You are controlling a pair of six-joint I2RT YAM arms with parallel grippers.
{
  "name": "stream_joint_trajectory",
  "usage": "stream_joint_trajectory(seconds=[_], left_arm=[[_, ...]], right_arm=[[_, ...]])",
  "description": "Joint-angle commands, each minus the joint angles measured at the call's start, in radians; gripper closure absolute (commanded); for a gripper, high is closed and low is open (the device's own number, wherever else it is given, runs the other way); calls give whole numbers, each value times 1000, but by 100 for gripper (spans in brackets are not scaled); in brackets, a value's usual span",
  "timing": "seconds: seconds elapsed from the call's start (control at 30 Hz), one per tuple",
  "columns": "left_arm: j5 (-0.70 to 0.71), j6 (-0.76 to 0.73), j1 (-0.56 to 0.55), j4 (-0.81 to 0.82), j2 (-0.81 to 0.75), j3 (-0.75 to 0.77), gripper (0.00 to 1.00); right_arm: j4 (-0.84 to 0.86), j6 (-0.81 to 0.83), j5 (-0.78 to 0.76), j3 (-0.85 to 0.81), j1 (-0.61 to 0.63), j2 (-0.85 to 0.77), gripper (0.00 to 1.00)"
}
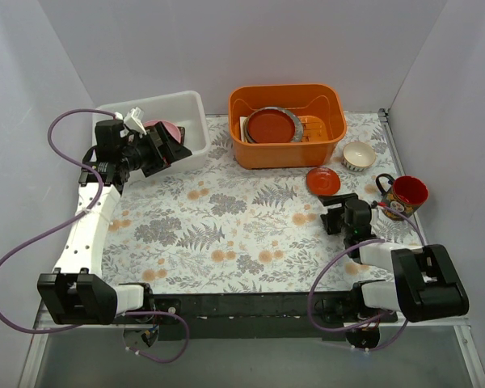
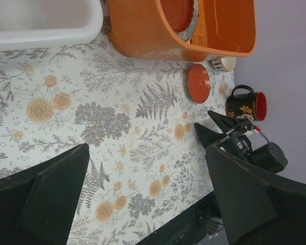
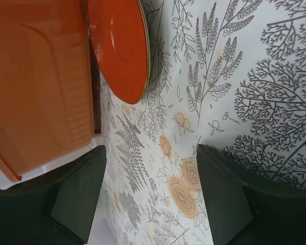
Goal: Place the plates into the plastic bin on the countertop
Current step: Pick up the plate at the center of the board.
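Two claws, both wide open and empty. Right claw [image 3: 150,153] is low over the bench [image 3: 219,76], just short of the small red plate [image 3: 120,48]. Best to straddle its near rim, then pinch. Left claw [image 2: 147,150] is near the plastic bin [image 2: 46,33].

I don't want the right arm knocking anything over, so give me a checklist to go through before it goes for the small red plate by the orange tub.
1. The right jaws open, nothing between them: ok.
2. The small red plate between the jaws: not ok, it lies ahead of them.
3. Finger room between the plate and the orange tub: cannot tell, they sit close.
4. The red mug clear of the right arm: cannot tell, it stands close beside.
5. Room in the white bin: ok, but the left arm reaches to its front wall.
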State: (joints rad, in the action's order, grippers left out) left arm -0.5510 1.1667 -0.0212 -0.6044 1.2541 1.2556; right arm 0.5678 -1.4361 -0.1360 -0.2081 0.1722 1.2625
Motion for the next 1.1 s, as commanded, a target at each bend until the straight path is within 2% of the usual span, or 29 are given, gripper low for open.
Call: stream_joint_trajectory(seconds=[0.0, 0.3, 0.4, 0.53, 0.67, 1.03, 1.07], left_arm=[[-29, -13, 1, 5, -48, -15, 2], [-44, -12, 0, 9, -70, -39, 2], [-44, -16, 0, 0, -76, -45, 2], [-59, -19, 0, 5, -94, -58, 2], [-59, -30, 0, -1, -110, -56, 2], [-69, -30, 0, -17, -124, -53, 2], [-67, -30, 0, -17, -125, -53, 2]], right_arm=[[12, -64, -40, -62, -2, 58, 21], [-32, -124, -114, -129, 0, 138, 22], [-22, -147, -123, -134, -3, 166, 27], [33, -181, -93, -128, -3, 234, 43], [89, -195, -77, -129, -2, 276, 46], [92, -207, -65, -182, -17, 354, 48], [96, -211, -62, -183, -17, 359, 52]])
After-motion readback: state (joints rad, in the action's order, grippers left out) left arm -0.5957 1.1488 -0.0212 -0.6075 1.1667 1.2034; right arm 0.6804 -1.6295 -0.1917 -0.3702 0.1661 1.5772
